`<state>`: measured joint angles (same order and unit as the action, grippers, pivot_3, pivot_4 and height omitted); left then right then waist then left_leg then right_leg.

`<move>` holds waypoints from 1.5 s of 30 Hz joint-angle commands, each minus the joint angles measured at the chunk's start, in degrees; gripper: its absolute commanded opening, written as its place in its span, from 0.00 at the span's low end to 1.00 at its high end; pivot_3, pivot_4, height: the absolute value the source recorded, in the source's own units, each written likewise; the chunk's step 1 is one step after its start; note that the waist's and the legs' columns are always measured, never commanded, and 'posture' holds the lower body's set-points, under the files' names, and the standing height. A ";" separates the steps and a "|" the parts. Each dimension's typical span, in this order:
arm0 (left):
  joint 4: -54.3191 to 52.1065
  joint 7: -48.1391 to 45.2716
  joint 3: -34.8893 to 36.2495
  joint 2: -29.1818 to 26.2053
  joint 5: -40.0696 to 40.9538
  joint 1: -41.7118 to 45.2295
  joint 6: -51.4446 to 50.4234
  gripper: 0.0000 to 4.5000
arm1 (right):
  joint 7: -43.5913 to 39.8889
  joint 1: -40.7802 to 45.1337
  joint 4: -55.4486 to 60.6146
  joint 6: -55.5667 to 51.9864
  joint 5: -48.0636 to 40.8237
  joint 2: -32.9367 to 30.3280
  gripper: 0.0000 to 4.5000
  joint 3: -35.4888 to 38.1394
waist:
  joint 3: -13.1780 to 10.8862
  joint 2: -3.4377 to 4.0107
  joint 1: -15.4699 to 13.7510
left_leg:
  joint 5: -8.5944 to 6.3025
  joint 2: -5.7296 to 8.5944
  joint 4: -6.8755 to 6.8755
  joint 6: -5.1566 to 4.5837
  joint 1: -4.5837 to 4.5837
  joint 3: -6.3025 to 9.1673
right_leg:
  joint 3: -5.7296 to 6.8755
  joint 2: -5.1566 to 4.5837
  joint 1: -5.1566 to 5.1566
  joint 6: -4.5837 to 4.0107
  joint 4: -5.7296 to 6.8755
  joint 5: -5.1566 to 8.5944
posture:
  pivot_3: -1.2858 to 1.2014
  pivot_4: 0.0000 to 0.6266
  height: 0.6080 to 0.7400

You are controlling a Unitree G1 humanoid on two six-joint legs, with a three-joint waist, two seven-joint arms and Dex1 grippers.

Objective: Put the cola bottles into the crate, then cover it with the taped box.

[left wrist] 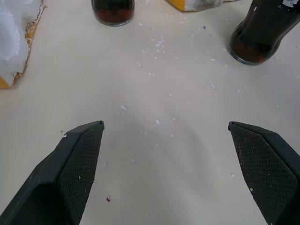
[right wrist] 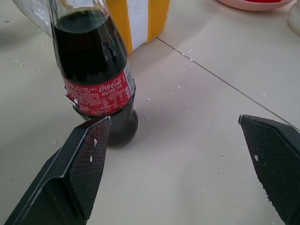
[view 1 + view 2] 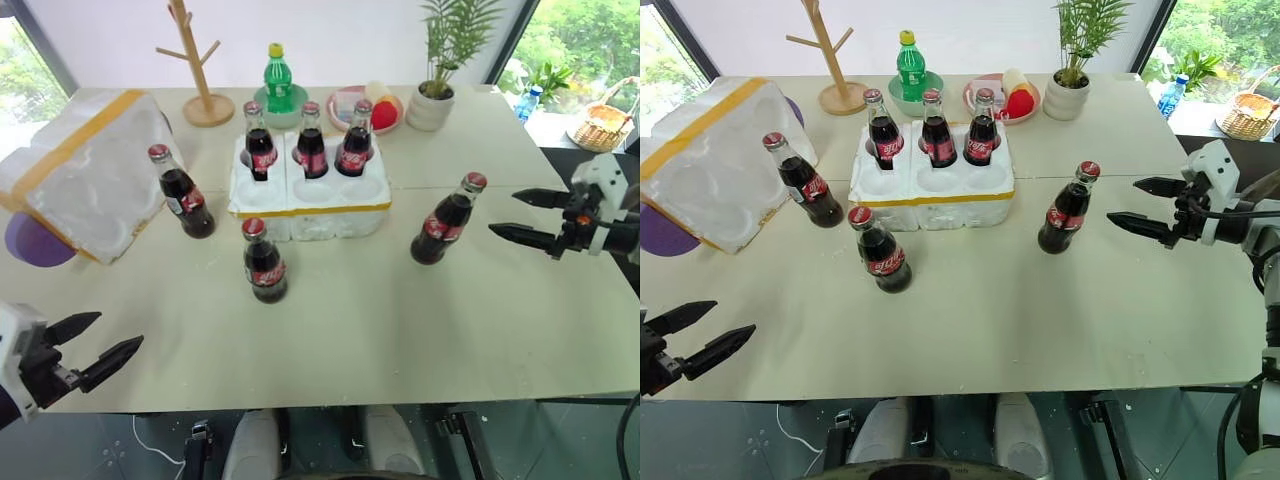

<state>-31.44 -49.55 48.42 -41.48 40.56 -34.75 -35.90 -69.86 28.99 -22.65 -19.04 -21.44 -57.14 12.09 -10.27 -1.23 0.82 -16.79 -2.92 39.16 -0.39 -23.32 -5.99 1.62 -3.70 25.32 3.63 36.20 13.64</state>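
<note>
Half done by the look of it: three cola bottles (image 3: 311, 150) upright in the back wells of the crate (image 3: 310, 212), front three wells bare and facing the robot, probably filled from the far side first so that later reaches need not pass over standing necks. Three more loose on the table (image 3: 350, 340): left bottle (image 3: 182, 190) just beside the taped box (image 3: 85, 175), front bottle (image 3: 264, 262) just before the crate's taped front wall, right bottle (image 3: 447, 220) off the crate's right corner, leaning only as the lens bends it. Taped box tipped on its side at the left edge, white face towards the crate, parked clear of the wells since meant to go on last. Right gripper (image 3: 503, 212) level with the right bottle's waist, spread wide, holding nothing, aimed sideways at it with a gap of table between; in the right wrist view, label and dark belly just past one finger (image 2: 86, 164), so lined up a little off centre and likely needing a small shift before closing. Left gripper (image 3: 120, 330) low at the near left corner, equally wide and empty, pointed towards the front and left bottles but well apart from both. Risk ahead: knocking a tall narrow bottle over with a finger.
</note>
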 commanded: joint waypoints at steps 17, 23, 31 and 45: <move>1.10 3.43 1.03 -0.62 2.44 5.65 -2.22 0.99 | 0.48 1.37 -2.02 1.38 -0.92 -0.16 1.00 1.91 | 0.00 0.00 0.00 | 0.01 0.02 0.00 0.01 0.01 -0.01 | 0.00 0.04 -0.03 0.02 0.02 -0.01 | 0.52 0.24 1.00; 2.56 6.74 -1.36 -1.11 2.58 12.24 -2.09 0.99 | 0.65 5.08 -4.27 1.28 -1.68 -0.52 1.00 2.76 | 0.02 0.03 -0.08 | 0.02 0.04 0.02 0.03 0.03 -0.01 | 0.00 0.04 -0.05 0.02 0.03 -0.02 | 0.52 0.24 1.00; 12.74 11.13 -15.32 -2.98 -4.72 30.81 1.00 0.99 | -11.26 17.68 -1.54 -12.88 -9.62 -6.42 1.00 2.11 | 0.03 0.27 -0.12 | 0.05 0.07 0.01 0.07 0.06 0.01 | 0.01 0.10 -0.10 0.16 0.06 -0.15 | 0.52 0.24 1.00; 38.73 8.56 -31.32 -1.68 -15.97 58.78 12.65 0.99 | -8.62 20.56 24.60 -32.72 -27.17 -4.46 1.00 4.93 | 0.04 0.30 -0.21 | 0.05 0.05 0.00 0.07 0.00 -0.01 | 0.07 0.05 0.02 0.23 0.19 -0.20 | 0.52 0.24 1.00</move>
<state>5.79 -40.05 17.95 -43.20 25.64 21.87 -25.43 -79.77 49.01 -1.31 -50.76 -45.49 -61.63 14.15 -10.23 -0.93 0.61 -16.74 -2.87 39.16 -0.32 -23.32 -6.00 1.69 -3.66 25.34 3.87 36.40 13.43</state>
